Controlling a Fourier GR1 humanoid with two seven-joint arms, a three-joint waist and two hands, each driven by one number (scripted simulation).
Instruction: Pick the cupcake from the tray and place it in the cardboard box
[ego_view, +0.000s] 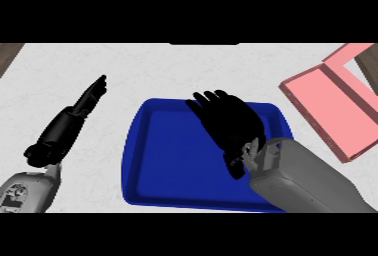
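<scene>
Blue tray (159, 165) mid-table (192, 65); right hand (229, 125) over tray's far-right part, palm down, fingers (210, 97) extended toward tray's far rim. Cupcake not visible, likely hidden beneath that hand; whether fingers curl round it cannot tell. Pink box (328, 112) right of tray, apart, open. Left hand (74, 122) left of tray, fingers straight, resting, holding nothing. Right hand nearer both.

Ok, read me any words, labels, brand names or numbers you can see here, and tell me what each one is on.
There is no readable text anywhere in this view.
Blue tray: plain, no label.
Pink box: plain, no print.
Counter: marbled pattern only, no writing.
Left hand and right hand: plain black, no markings.
The cupcake is not visible, so I cannot check it for text.
</scene>
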